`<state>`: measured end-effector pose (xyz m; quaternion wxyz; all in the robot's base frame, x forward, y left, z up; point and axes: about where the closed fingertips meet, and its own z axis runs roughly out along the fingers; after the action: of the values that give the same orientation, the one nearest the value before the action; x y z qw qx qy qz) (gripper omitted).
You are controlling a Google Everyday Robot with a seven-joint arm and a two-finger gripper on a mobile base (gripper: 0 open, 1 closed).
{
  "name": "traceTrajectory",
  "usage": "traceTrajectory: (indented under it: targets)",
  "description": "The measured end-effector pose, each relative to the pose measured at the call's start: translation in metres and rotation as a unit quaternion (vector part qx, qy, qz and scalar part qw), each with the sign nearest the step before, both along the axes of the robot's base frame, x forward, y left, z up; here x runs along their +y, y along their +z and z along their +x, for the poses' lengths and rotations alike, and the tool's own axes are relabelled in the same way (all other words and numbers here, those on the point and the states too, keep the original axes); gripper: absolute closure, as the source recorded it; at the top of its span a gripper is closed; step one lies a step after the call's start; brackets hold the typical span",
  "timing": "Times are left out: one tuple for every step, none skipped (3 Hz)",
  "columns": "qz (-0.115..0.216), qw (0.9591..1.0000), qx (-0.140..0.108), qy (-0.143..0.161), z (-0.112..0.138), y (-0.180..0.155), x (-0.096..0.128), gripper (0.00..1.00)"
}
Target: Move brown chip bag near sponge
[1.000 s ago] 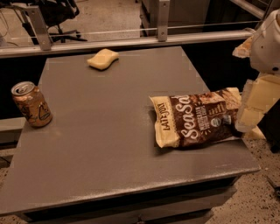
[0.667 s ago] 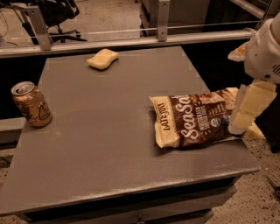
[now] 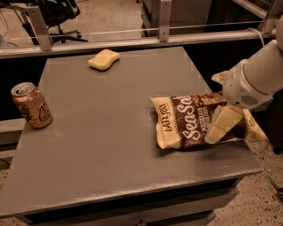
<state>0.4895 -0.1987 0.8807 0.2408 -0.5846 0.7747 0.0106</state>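
The brown chip bag (image 3: 185, 121) lies flat on the right side of the grey table (image 3: 110, 141), its white "Sea Salt" lettering facing up. The pale-yellow sponge (image 3: 104, 59) lies at the table's far edge, left of centre and well away from the bag. My gripper (image 3: 221, 130) comes in from the right on a white arm and sits low over the right half of the bag, covering part of it. I cannot tell whether it touches the bag.
A brown-tan drink can (image 3: 32, 106) stands upright near the table's left edge. A metal rail (image 3: 132, 42) runs behind the table, with an office chair (image 3: 57, 13) beyond it. The bag lies close to the table's right edge.
My gripper has moved left and down from beside the bag's right end to over the bag's right half. The bag, sponge and can have not moved.
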Motion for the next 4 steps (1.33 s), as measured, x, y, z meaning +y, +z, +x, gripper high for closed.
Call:
traceTrajectory:
  targets:
    - [0.014, 0.9999, 0.004, -0.003, 0.009, -0.022, 0.002, 0.18]
    - [0.018, 0.9998, -0.001, -0.007, 0.015, -0.024, -0.002, 0.42]
    - [0.011, 0.9995, -0.029, -0.008, 0.028, 0.002, -0.007, 0.72]
    - [0.0, 0.998, -0.063, -0.012, 0.047, 0.034, -0.011, 0.96]
